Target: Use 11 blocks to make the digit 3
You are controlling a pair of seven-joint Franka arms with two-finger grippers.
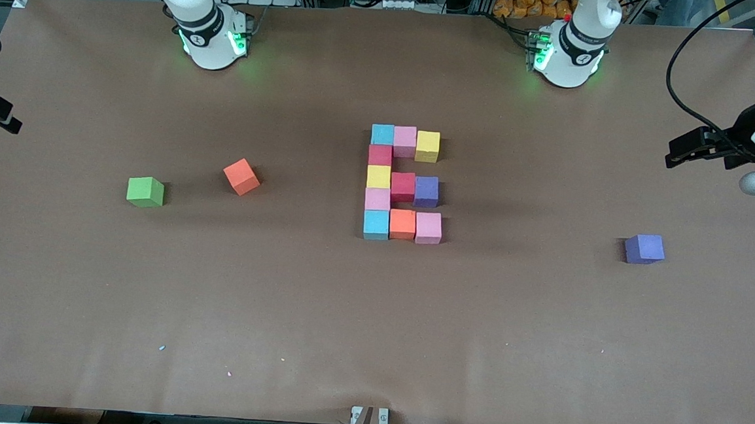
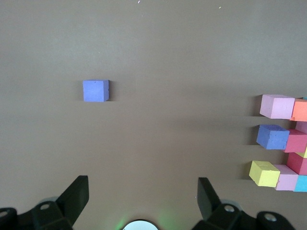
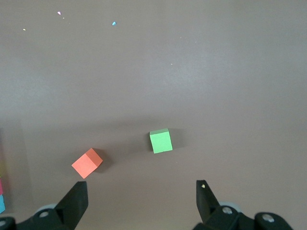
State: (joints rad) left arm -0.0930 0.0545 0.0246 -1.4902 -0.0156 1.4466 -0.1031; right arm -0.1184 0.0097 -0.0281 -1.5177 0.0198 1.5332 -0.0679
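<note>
The digit 3 (image 1: pixel 404 183) sits in the middle of the brown table (image 1: pixel 371 316), a tight figure of touching blocks: a straight column of five on the side toward the right arm's end, and three short bars running from it toward the left arm's end. Wide bare tabletop surrounds it on every side, with the broadest open stretch nearer the front camera. Three cubes lie loose. A spare orange block (image 1: pixel 241 177), turned at an angle, rests toward the right arm's end, well apart from the figure, and the green cube (image 1: pixel 145 192) lies near it, closer to that edge of the table. A spare purple block (image 1: pixel 644 249) lies alone toward the left arm's end, well apart from the figure. The left gripper (image 2: pixel 143 194) hangs over the left arm's end of the table, its fingers (image 2: pixel 76 194) spread wide, holding and touching nothing. The right gripper (image 3: pixel 142 195) hangs over the right arm's end, fingers (image 3: pixel 76 199) likewise spread wide and empty, above the orange and green cubes.
</note>
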